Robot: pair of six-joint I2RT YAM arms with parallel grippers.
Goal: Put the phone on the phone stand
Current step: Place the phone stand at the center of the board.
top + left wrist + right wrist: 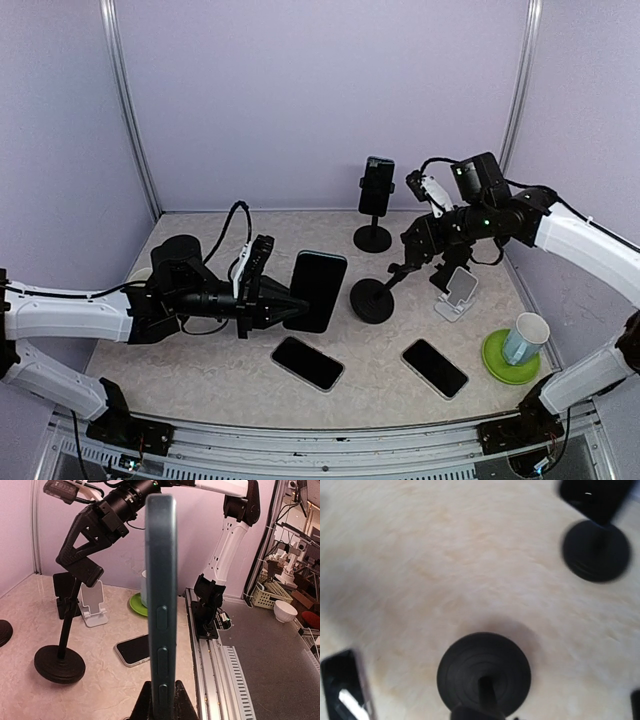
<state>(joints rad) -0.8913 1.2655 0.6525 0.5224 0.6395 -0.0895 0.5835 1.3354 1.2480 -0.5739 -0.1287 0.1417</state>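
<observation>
The left fingers [141, 706] clamp the lower end of the phone [318, 290], holding it upright above the table [200, 370], just beside the phone stand [372, 300]. The right fingers [408, 262] appear closed on the stand's top, carrying it through the air. The phone should line up squarely with the cradle, then ease in slowly.

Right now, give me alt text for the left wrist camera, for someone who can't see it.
The left gripper holds a dark phone upright and edge-on, mid-frame. Behind it, the right gripper grips the top of a black stand. A white stand and a second phone, lying flat, sit nearby.
</observation>
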